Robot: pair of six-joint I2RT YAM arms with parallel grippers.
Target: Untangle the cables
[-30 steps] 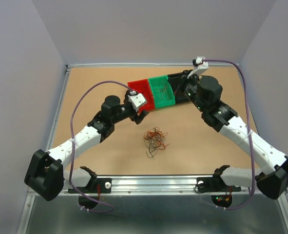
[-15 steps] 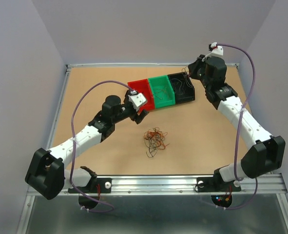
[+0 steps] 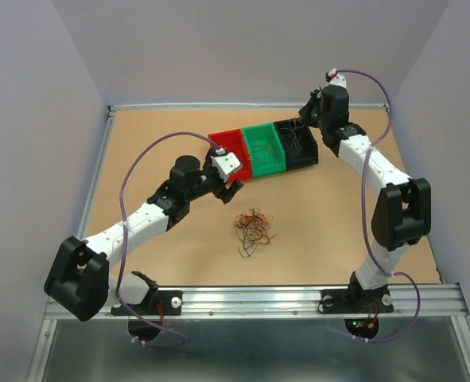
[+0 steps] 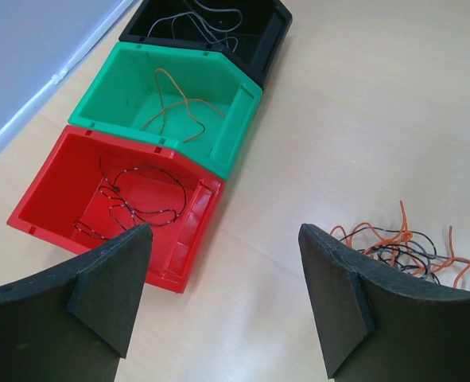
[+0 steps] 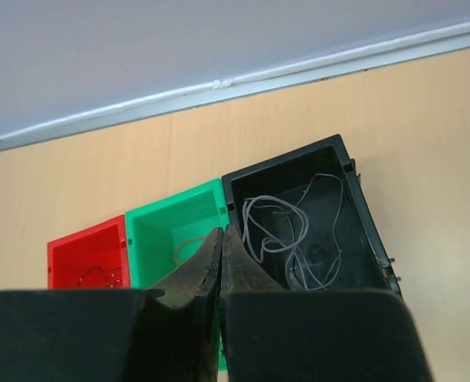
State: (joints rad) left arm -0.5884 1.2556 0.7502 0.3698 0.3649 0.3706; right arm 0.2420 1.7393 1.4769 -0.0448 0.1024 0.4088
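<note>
The cables lie as a small tangle of thin orange, brown and black wires on the table's middle; the left wrist view catches them at its right edge. My left gripper hangs open with nothing in it, between the red bin and the tangle, up and to the left of the wires. My right gripper is shut and holds a thin grey wire, raised above the far end of the black bin. Single wires lie in the red bin, the green bin and the black bin.
The three bins stand in a row at the back of the table: red, green, black. Purple arm cables loop over both arms. A white rail and grey walls bound the table at the back and sides.
My right arm has moved down and sideways to above the far end of the black bin, its gripper still shut. The left arm and the tangle have stayed in place.
</note>
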